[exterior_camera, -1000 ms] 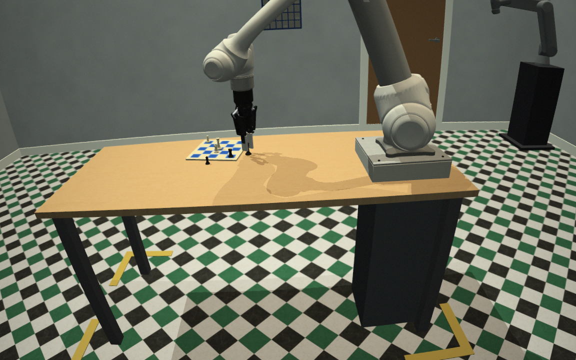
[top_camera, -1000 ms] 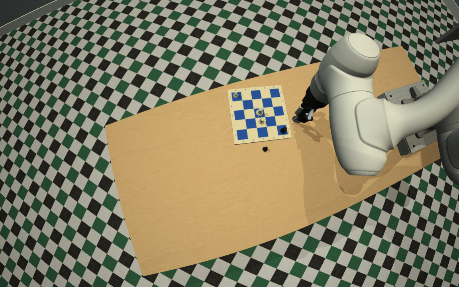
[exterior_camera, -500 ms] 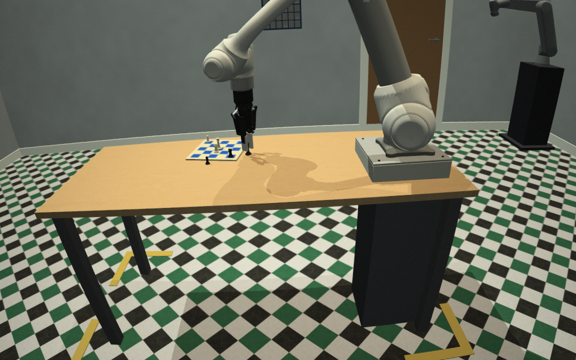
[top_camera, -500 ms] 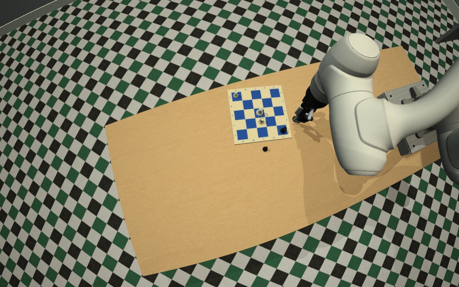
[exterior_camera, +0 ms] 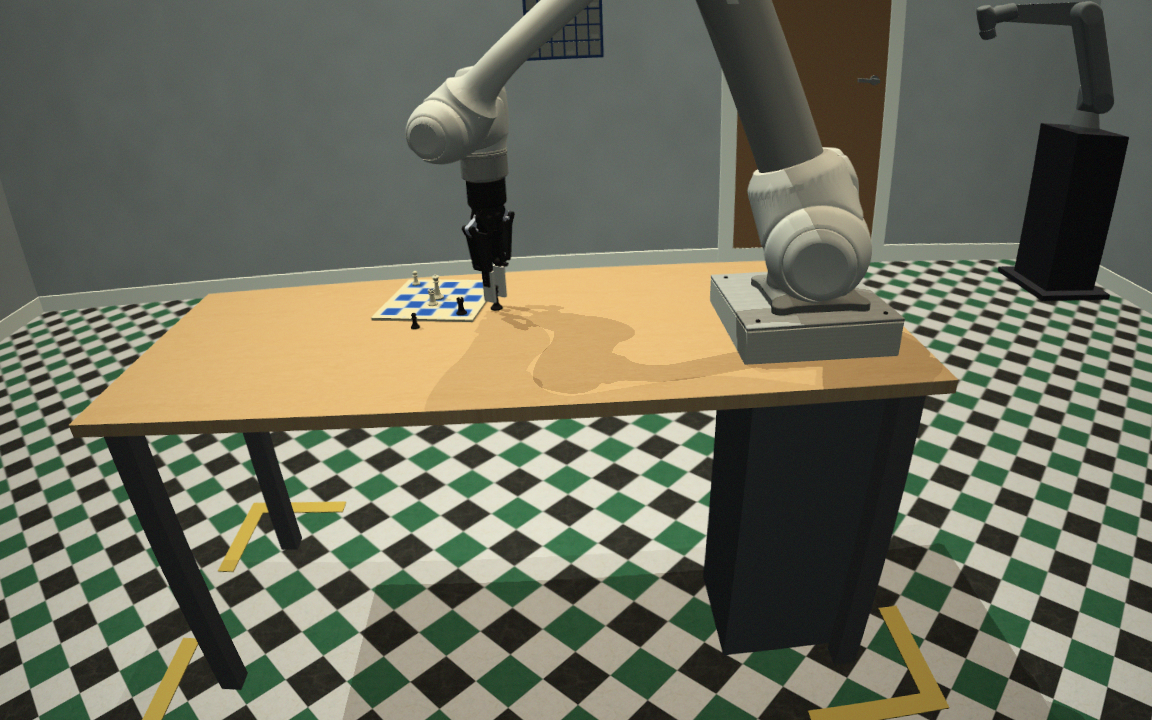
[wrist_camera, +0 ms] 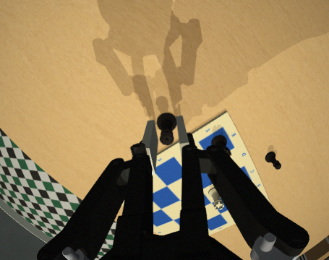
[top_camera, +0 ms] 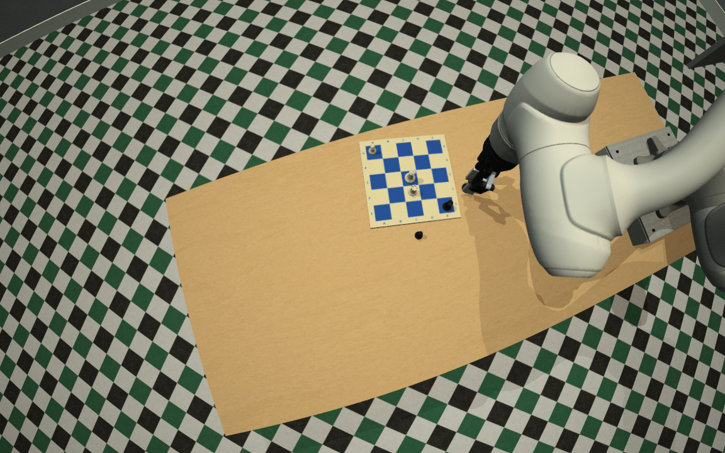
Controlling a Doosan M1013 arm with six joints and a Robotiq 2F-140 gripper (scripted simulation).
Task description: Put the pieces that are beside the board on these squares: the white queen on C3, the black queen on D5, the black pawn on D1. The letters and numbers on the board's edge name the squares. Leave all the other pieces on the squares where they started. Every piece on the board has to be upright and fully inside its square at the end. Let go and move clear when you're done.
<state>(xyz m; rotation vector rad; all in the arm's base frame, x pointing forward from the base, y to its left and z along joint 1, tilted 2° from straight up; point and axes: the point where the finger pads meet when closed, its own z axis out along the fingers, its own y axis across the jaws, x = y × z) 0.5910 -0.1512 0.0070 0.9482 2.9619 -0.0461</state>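
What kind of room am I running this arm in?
Most likely a robotics lab or test cell: the arm is bolted to a wooden table, yellow floor markings frame the workstation, and a second robot arm stands on a black pedestal by the wall.

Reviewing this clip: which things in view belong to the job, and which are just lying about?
Job: gripper, fingers open around the black queen; black pawn beside the board; white queen on C3.
Lying about: A5 white piece; C2 white piece; E1 black piece; far arm on its pedestal.
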